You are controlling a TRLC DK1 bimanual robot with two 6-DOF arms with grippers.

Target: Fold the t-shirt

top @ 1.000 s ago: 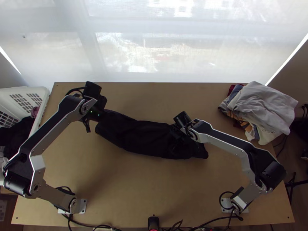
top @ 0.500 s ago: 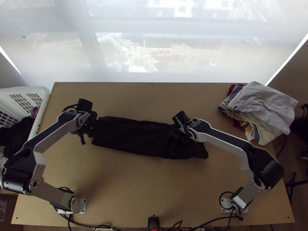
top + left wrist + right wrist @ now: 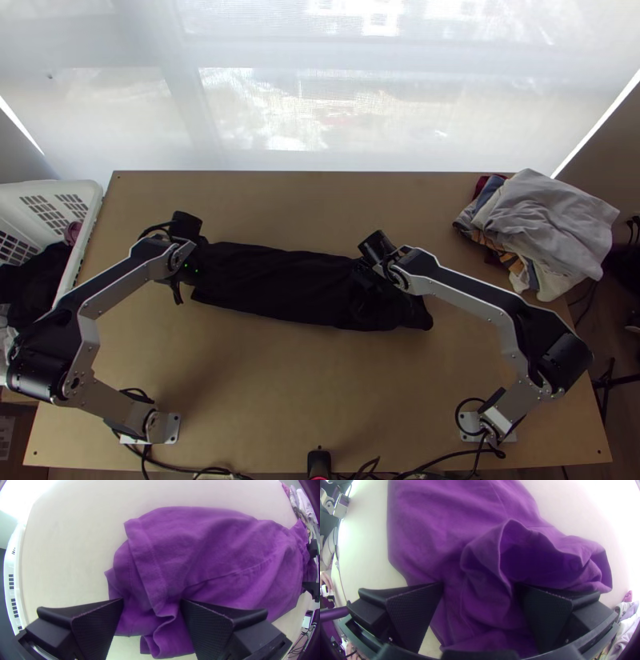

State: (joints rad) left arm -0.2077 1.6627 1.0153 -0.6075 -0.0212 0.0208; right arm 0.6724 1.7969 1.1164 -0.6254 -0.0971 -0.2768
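Left gripper (image 3: pixel 152 600) is shifting toward near side of bench (image 3: pixel 304 392); its jaws and right gripper's (image 3: pixel 479 585) are standing open, t-shirt (image 3: pixel 280 280) lying between. Straightening is probably finishing; folding is requiring even grasp.

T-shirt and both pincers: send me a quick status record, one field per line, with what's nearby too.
item: t-shirt
lay: long, narrow strip across the table
right end: bunched, a loose fold standing open
left pincer: open, at the shirt's left end, layered edges between its fingers
right pincer: open, at the bunched end, cloth between its fingers
far right corner: clothes pile
left edge: white basket
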